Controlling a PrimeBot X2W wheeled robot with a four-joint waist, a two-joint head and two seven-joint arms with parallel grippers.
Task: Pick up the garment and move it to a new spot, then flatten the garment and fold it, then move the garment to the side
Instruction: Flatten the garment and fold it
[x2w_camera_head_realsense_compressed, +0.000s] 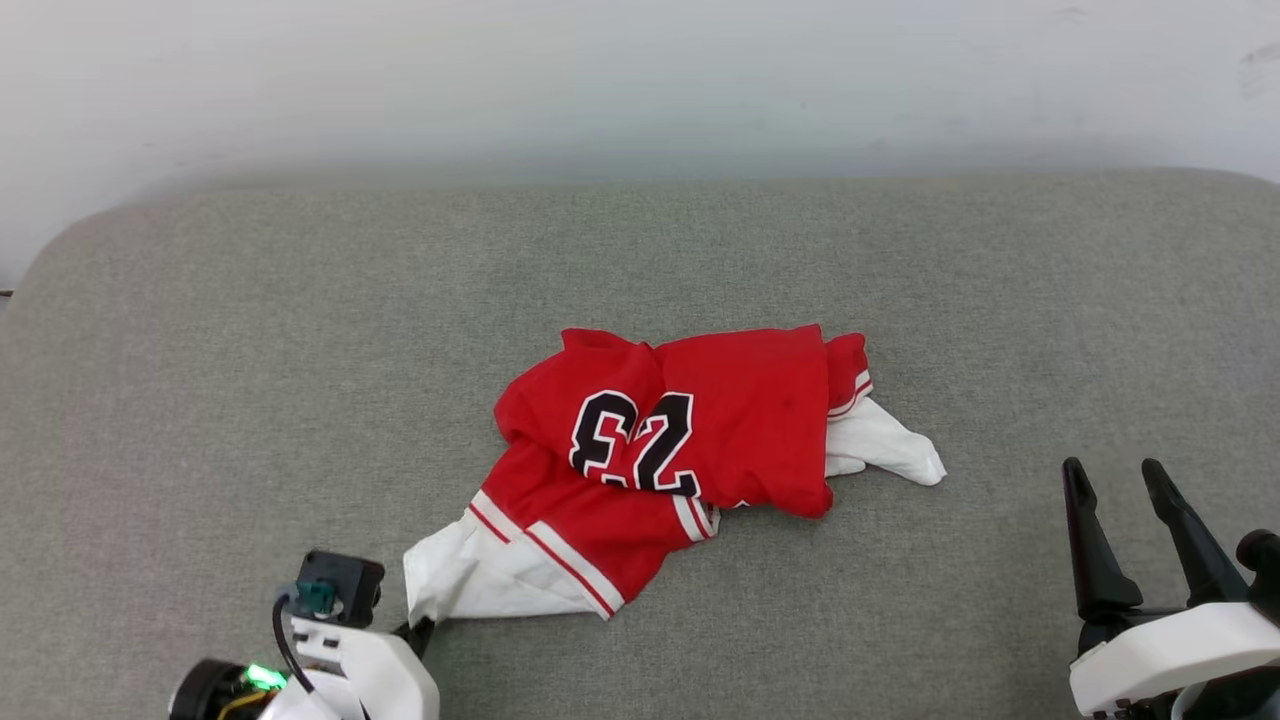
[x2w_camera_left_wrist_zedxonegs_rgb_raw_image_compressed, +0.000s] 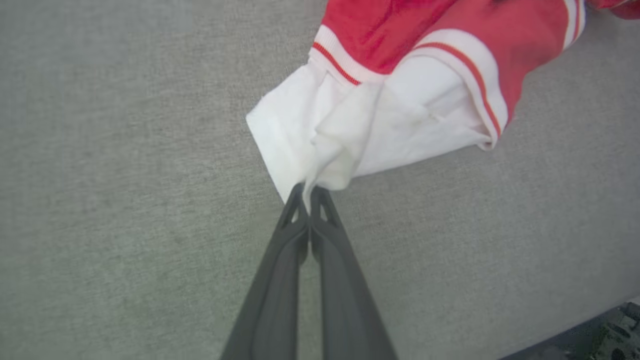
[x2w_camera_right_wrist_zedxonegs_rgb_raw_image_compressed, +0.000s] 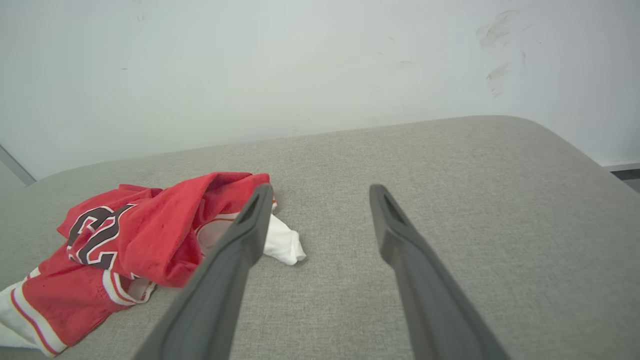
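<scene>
The shirt (x2w_camera_head_realsense_compressed: 680, 430) lies crumpled near the middle of the grey cushion (x2w_camera_head_realsense_compressed: 300, 350), with the black number 23 facing up. One white sleeve (x2w_camera_left_wrist_zedxonegs_rgb_raw_image_compressed: 320, 135) reaches toward the near left corner. The left gripper (x2w_camera_left_wrist_zedxonegs_rgb_raw_image_compressed: 307, 192) has its two fingers pressed together on the edge of this sleeve, so it pinches the white cloth. The right gripper (x2w_camera_head_realsense_compressed: 1112, 468) is at the near right, well apart from the shirt, its fingers spread wide with nothing between them.

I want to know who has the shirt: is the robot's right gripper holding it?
No, the right gripper stands open and empty, well apart from the garment.
</scene>
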